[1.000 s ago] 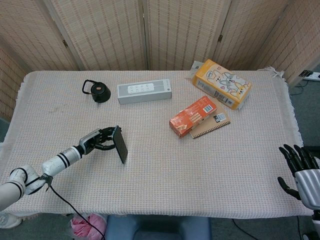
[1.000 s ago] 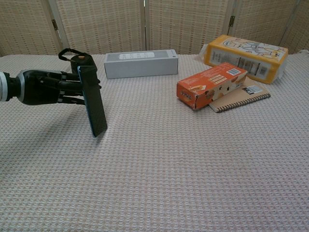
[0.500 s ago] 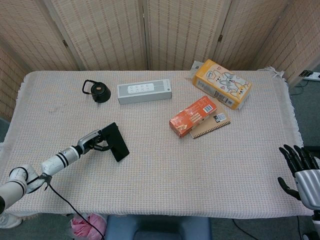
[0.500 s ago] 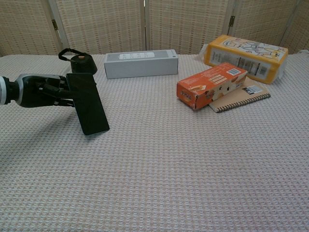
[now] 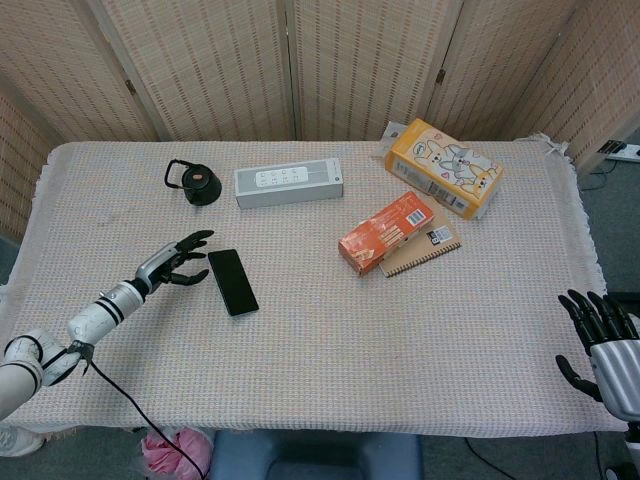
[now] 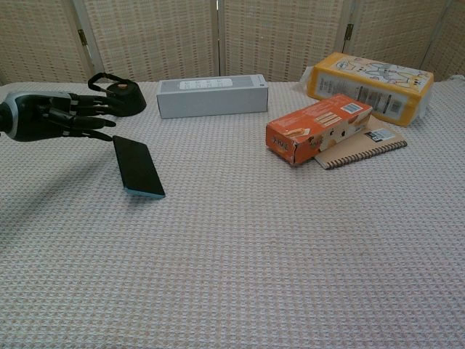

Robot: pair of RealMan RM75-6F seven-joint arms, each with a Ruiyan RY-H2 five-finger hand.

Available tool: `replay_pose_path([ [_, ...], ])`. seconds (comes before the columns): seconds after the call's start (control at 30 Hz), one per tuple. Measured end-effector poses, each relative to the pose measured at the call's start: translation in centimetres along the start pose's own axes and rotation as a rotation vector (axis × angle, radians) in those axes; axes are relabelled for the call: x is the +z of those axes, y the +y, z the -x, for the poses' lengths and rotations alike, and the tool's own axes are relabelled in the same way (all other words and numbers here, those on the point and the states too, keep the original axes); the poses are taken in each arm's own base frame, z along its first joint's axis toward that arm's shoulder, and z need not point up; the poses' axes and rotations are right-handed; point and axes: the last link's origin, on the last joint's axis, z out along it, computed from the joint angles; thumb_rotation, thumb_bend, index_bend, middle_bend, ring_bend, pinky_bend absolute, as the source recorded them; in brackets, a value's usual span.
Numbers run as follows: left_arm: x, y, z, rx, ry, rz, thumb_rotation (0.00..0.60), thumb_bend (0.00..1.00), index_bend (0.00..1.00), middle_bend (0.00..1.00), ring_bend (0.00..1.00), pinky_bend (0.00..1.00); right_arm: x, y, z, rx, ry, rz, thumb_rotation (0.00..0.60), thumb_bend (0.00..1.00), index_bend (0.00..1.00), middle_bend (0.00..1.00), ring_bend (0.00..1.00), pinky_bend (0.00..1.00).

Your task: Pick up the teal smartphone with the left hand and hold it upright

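- The phone [image 5: 232, 282] lies flat, dark face up, on the cloth [image 5: 330, 340], in front of the grey box [image 5: 289, 183] and a little to its left.
- The left hand [image 5: 178, 259] hovers just left of the phone, fingers spread and holding nothing; its fingertips point at the phone's far end without touching.
- The right hand [image 5: 600, 335] hangs at the table's right edge, well away from the grey box, fingers apart and empty.
- The step in hand looks like the release, the hand drawing back from the phone.
- A flat phone offers little to grip, so for any new grasp come down over its long sides, thumb on one edge and fingers on the other.
- Pinch firmly before tilting it up, and keep the wrist clear of the black lid [image 5: 196, 183] left of the grey box.
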Motion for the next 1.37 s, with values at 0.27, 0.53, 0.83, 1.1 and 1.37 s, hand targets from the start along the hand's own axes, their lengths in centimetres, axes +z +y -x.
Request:
replay_pose_path([
  [0.27, -1.6, 0.0, -1.2, 0.161, 0.099, 0.034, 0.6, 0.42, 0.14, 0.0, 0.0, 0.14, -0.1, 0.1, -0.3, -0.01, 0.007, 0.006, 0.6, 0.25, 0.06, 0.08, 0.07, 0.1],
  [0.53, -4.9, -0.7, -0.6, 0.489, 0.216, 0.035, 0.6, 0.42, 0.19, 0.02, 0.0, 0.14, 0.3, 0.0, -0.1, -0.003, -0.004, -0.002, 0.6, 0.25, 0.06, 0.1, 0.07, 0.1],
  [0.83, -11.7, -1.3, 1.2, 0.723, 0.457, -0.003, 0.6, 0.42, 0.23, 0.06, 0.0, 0.14, 1.0, 0.1, 0.4, 0.021, -0.018, -0.014, 0.6, 0.25, 0.06, 0.13, 0.07, 0.1],
  [1.1, -17.4, -2.3, 2.1, 0.823, 0.608, -0.068, 0.6, 0.42, 0.24, 0.06, 0.0, 0.14, 1.3, 0.2, 0.7, 0.029, -0.024, -0.012, 0.6, 0.25, 0.08, 0.14, 0.07, 0.1],
  [1.37, -20.2, -3.0, 3.1, 0.89, 0.65, -0.113, 0.6, 0.42, 0.24, 0.06, 0.0, 0.14, 1.5, 0.2, 1.2, 0.044, -0.035, -0.009, 0.6, 0.25, 0.08, 0.14, 0.07, 0.1],
])
